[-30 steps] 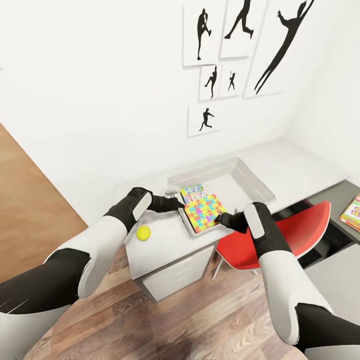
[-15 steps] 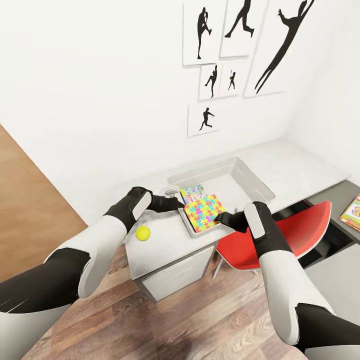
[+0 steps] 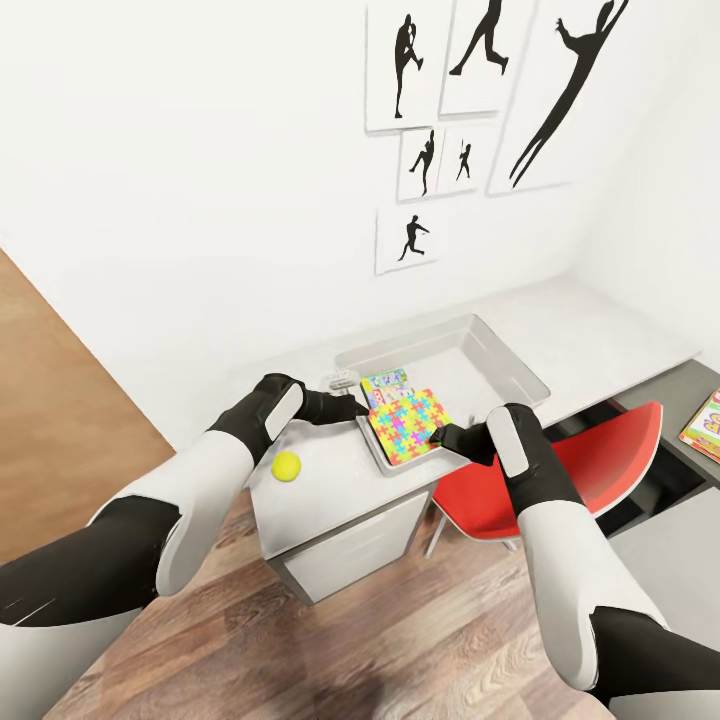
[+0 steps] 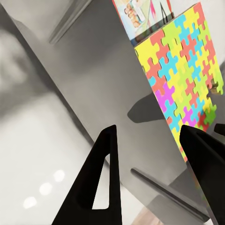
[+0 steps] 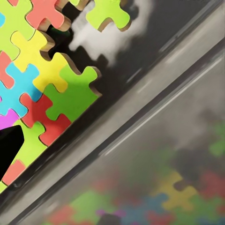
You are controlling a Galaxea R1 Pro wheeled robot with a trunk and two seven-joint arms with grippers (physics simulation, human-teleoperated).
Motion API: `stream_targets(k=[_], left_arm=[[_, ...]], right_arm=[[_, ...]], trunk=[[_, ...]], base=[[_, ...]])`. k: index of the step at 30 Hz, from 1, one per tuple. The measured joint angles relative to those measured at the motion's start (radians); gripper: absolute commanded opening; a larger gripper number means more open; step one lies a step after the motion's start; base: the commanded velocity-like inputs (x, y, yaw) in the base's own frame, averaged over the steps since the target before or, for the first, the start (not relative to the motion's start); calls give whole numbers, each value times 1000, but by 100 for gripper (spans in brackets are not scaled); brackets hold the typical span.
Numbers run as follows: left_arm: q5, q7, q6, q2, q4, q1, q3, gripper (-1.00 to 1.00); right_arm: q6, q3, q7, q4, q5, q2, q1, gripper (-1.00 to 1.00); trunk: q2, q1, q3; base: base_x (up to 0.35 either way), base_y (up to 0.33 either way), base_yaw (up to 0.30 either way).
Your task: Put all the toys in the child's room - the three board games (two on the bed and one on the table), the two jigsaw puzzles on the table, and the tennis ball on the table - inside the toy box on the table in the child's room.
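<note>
The light grey toy box stands on the pale table. One jigsaw puzzle with a bright multicoloured lid lies tilted in the box's near end. Behind it is a second flat box with a picture lid. My left gripper is open by the box's near-left wall, its fingers empty. My right gripper touches the puzzle's near corner, one dark fingertip over the lid. The tennis ball rests on the table under my left forearm.
A red chair is tucked under the desk on the right. A colourful flat game box lies on the dark grey desk top at the far right edge. Black silhouette posters hang on the white wall. Wood floor runs below.
My right gripper has stayed in place, and the puzzle's near corner has not visibly shifted. The left arm has stayed still.
</note>
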Motion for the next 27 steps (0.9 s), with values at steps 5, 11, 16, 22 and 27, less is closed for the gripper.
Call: stream_targets(k=[5,11,16,22,27], left_arm=[[0,0,0,0,0,0,0,-100],[5,1,-2,0,0,-2,-9,-100],[7,1,-3,0,0,-2,-12,-100],[22,0,-25,0,-2,35,-16,100],[23,0,-25,0,-2,35,-16,100]], right_arm=[[1,0,0,0,1,0,0,100],[8,0,-1,-2,1,-1,0,100],[14,-3,-1,-2,-5,-1,0,100],[14,-3,0,-10,-25,-1,0,100],[14,-3,-1,-10,-25,-1,0,100]], trunk=[[0,0,0],[0,0,0],[0,0,0],[1,1,0],[1,1,0]], base=[[0,0,0],[0,0,0],[0,0,0],[0,0,0],[0,0,0]])
